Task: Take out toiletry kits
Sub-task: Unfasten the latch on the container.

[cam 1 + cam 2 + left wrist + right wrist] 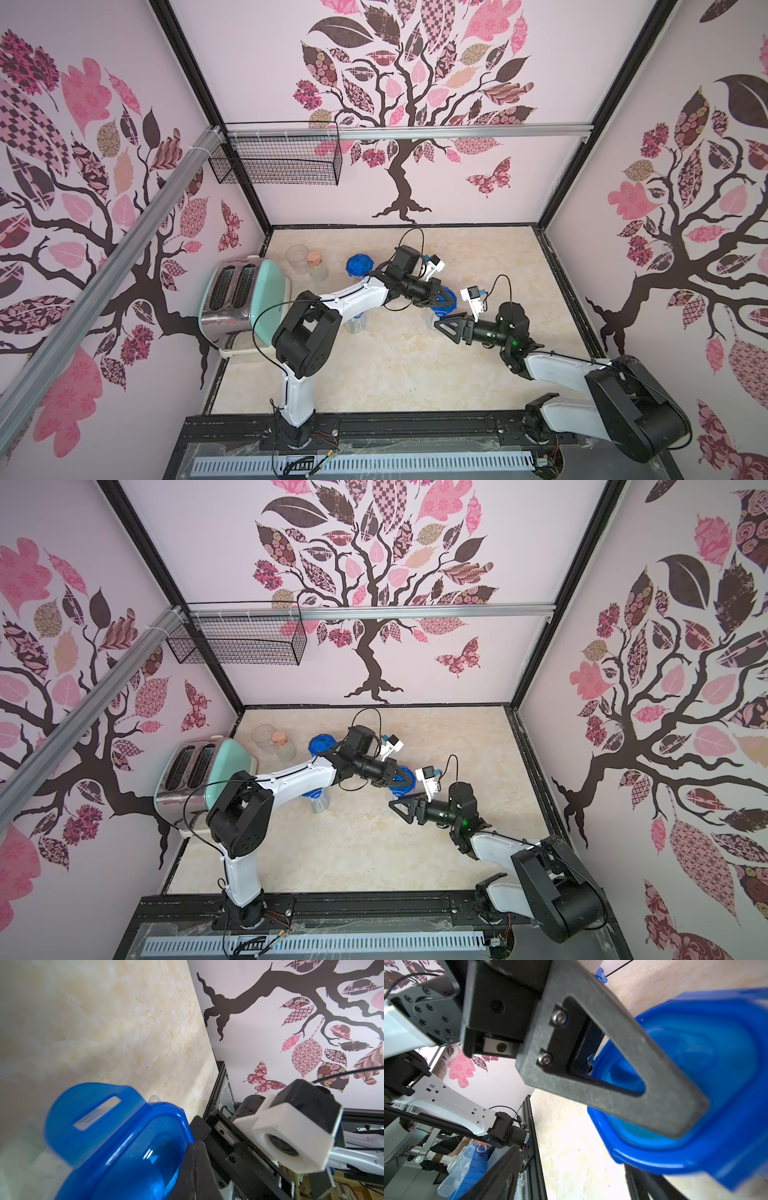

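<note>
A clear canister stands mid-table with a blue clip lid (pixel 439 310) (pixel 400 790). My left gripper (pixel 454 299) (pixel 405 777) lies across that lid. In the left wrist view the left gripper (pixel 195 1144) is shut, its tips against the lid's rim (pixel 116 1147), with no blue showing between the pads. The right wrist view shows a left finger (pixel 623 1043) over the lid (pixel 733 1053). My right gripper (pixel 438 324) (pixel 392 804) stands open just in front of the canister, with only table showing between its fingers (pixel 508 1167). The toiletry kits are hidden.
A second blue-lidded canister (pixel 359 266) stands further back and another canister (pixel 355 326) under the left arm. A mint toaster (pixel 237 299) sits at the left, with a clear cup (pixel 297 255) and a cork-stoppered jar (pixel 314 262) behind it. A wire basket (pixel 278 158) hangs on the wall.
</note>
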Motion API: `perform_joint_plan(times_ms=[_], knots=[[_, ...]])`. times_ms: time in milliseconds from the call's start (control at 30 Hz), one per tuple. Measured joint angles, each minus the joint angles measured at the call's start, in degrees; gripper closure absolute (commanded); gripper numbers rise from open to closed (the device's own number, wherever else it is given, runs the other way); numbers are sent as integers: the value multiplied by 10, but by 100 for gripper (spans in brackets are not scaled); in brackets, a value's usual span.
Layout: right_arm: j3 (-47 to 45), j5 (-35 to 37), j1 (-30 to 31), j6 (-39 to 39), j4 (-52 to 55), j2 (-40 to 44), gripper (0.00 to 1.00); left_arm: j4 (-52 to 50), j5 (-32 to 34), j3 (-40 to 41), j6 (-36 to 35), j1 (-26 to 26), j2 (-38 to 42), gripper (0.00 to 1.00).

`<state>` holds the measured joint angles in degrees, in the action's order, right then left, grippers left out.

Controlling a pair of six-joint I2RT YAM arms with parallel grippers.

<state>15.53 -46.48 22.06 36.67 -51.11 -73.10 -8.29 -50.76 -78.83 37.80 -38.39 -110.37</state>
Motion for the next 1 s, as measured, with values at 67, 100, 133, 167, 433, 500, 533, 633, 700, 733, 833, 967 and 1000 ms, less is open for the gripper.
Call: perform_joint_plan(times_ms=[67,100,133,167,433,500,533,633,700,733,833,967,1000], knots=[[0,-3,0,7,-10,-5,21,5,-3,2,0,1,-1,100],[0,-5,0,11,-15,-7,21,8,-3,3,1,1,-1,100],[0,-5,0,14,-18,-8,21,12,-4,5,2,2,-1,100],[0,-6,0,17,-20,-8,21,16,-5,7,3,2,-1,100],[-9,-9,0,31,-49,-16,21,52,-12,24,13,2,-1,100],[-11,-9,0,32,-54,-16,21,55,-12,25,14,2,-1,100],[-11,-9,0,31,-54,-16,22,57,-12,26,14,2,-2,100],[-12,-9,0,29,-56,-16,22,57,-12,26,14,2,-2,100],[-12,-9,1,27,-57,-16,22,58,-12,26,14,2,-2,100],[-12,-9,2,25,-57,-16,22,58,-13,26,14,2,-3,100],[-12,-9,4,21,-57,-16,22,61,-14,27,14,2,-3,100],[-12,-14,5,19,-57,-16,22,61,-17,27,14,2,-4,100],[-12,-15,7,19,-57,-16,22,61,-19,28,14,2,-4,100]])
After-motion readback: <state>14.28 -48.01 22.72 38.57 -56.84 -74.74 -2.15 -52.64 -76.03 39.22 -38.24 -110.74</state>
